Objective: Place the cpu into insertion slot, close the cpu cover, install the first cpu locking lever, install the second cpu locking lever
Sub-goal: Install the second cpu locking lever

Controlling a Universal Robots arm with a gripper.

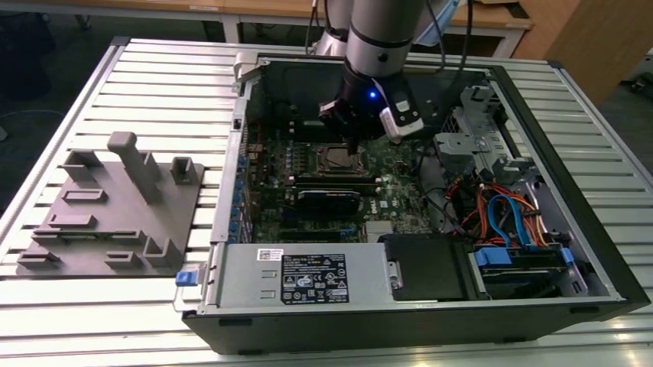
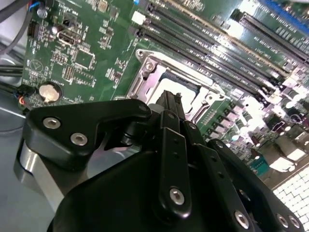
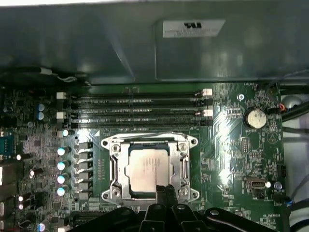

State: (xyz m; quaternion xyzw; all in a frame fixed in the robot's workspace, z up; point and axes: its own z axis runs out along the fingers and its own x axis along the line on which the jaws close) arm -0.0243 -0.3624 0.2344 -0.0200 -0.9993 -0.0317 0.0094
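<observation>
While hand (image 3: 166, 191) hovers, fingers pressed together, empty | one cpu (image 3: 147, 169) seated in one insertion slot (image 3: 116, 166) | cover down

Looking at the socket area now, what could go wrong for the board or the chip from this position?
1. The end effector hangs at the edge of the insertion slot with the cpu seated inside; a drift sideways might scrape the cpu or the cpu cover around it.
2. The memory slots run just beside the slot, so a wide approach could possibly knock them.
</observation>
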